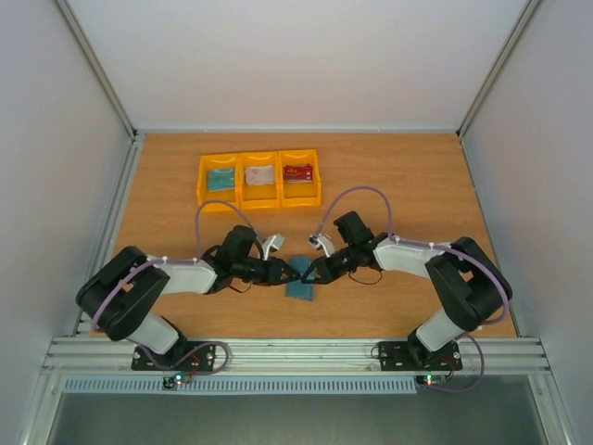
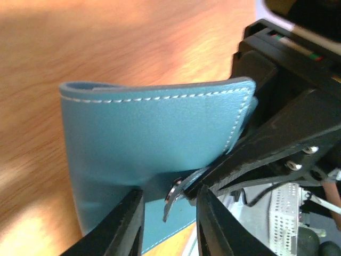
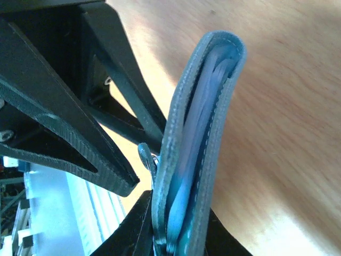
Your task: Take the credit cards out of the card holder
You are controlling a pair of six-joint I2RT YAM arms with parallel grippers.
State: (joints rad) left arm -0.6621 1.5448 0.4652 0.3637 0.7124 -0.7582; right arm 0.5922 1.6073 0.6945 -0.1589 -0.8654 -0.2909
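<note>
Teal card holder (image 1: pixel 299 286) edge clamped, right end effector (image 1: pixel 311 273).

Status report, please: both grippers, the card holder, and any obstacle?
Left gripper slightly open at card holder. Right gripper shut on its edge. Three credit cards in yellow bins. No obstacle seen.

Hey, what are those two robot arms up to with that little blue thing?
They are working on a teal card holder in the middle of the table. The right gripper pinches it on edge, while the left gripper sits at its snap tab, fingers slightly apart. Three cards already lie in the yellow bins at the back, one per bin.
</note>
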